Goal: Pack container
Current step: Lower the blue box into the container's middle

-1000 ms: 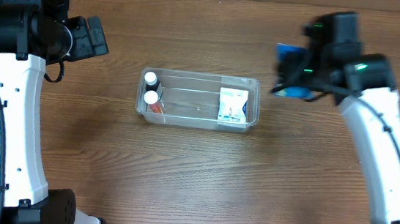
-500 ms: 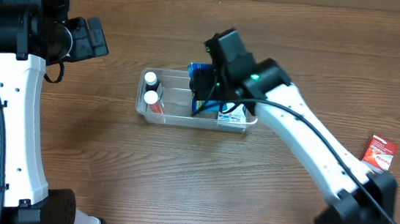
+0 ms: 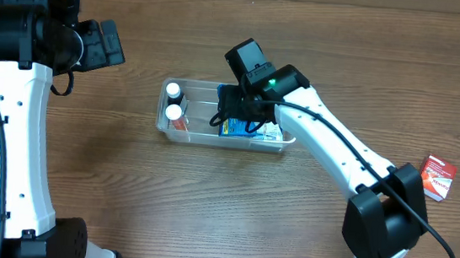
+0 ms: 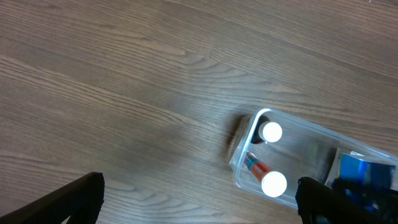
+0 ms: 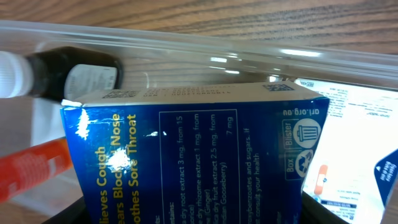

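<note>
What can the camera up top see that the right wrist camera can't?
Only overhead: the small red cardboard box lying alone on the brown wooden table, far right, and the robot's white left arm. Only the right wrist: yellow words on the blue cardboard box, like Cough, Nose, Sore Throat. Both: that blue box in the clear plastic rectangular tub, a white-capped bottle and the white printed packet.
</note>
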`<action>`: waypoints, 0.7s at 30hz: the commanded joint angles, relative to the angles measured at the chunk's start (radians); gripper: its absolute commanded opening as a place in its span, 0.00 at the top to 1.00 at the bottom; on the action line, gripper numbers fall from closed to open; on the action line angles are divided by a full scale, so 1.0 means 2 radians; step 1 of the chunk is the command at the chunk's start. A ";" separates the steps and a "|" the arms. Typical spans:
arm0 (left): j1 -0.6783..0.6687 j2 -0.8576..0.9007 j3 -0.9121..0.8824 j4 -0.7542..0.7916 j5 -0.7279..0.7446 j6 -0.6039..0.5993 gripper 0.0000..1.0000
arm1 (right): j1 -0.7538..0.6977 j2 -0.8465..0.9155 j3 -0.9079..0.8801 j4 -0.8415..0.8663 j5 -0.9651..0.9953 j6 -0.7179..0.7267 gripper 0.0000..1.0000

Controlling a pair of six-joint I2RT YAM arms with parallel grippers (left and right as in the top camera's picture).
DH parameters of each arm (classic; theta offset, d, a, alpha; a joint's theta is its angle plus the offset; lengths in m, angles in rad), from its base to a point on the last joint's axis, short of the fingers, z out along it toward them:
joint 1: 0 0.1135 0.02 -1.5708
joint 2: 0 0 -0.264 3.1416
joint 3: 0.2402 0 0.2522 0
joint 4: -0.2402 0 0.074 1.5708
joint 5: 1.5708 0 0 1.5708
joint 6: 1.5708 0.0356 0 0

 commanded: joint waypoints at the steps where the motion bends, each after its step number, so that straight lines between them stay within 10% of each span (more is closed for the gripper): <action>1: 0.000 -0.007 -0.002 -0.001 0.004 0.014 0.00 | 0.000 0.001 0.000 0.003 -0.005 0.004 0.37; 10: 0.000 -0.007 -0.002 -0.001 0.004 0.015 0.00 | 0.000 0.001 0.000 0.002 -0.005 0.004 0.11; 21: 0.000 -0.007 -0.002 -0.001 0.004 0.015 0.00 | 0.000 0.001 0.000 0.003 -0.005 0.003 0.08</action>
